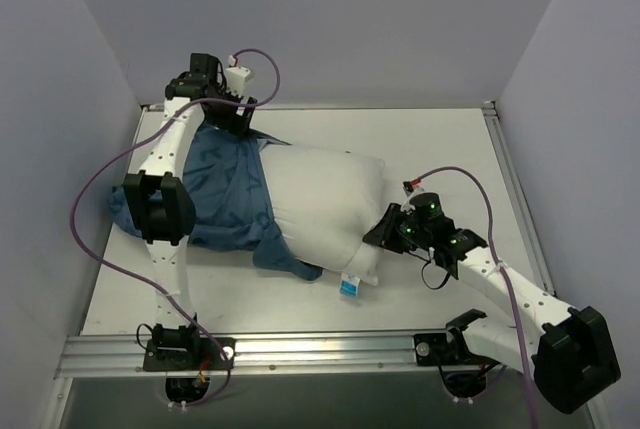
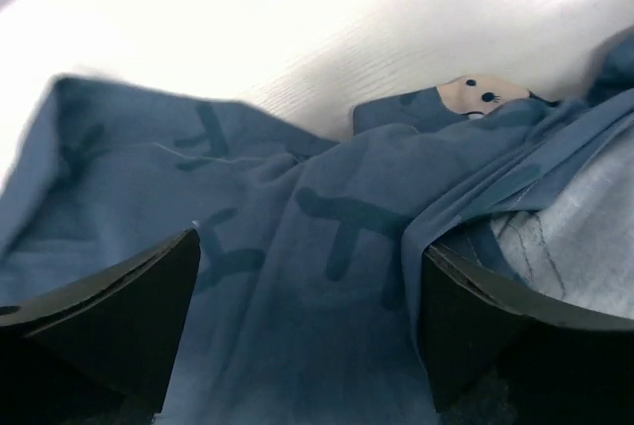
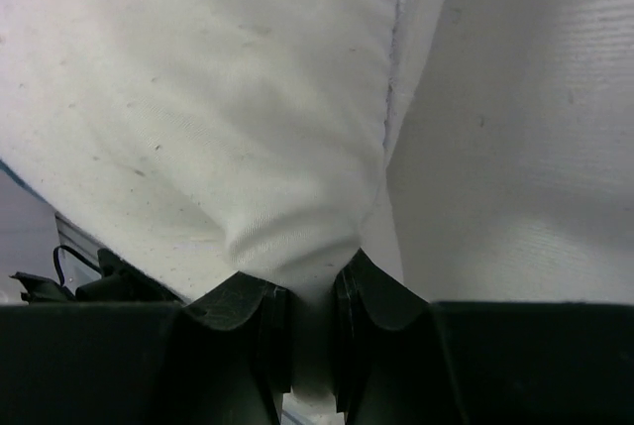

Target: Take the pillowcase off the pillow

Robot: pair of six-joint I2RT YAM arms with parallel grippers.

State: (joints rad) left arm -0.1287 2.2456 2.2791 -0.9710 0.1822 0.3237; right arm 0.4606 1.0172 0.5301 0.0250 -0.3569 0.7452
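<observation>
One table (image 1: 440,139) bears one pillow (image 1: 325,204), lying at its middle with most of the white bulk bare; I judge the job over half done. One pillowcase (image 1: 225,199) bunches over the pillow's left end, not yet pulled free. Of two grippers, the right gripper (image 3: 312,341) pinches the pillow's right edge tight. The left gripper (image 2: 309,247) hovers wide-jawed over the blue fabric, holding nothing. One tag (image 1: 349,285) shows at the pillow's near corner.

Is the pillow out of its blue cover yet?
Nearly. Done: most of the white pillow lies bare. In hand: the right end effector pinches the pillow's edge, and the left end effector is open over the bunched pillowcase. Left: the pillowcase covers the pillow's left end and must slide off.
</observation>
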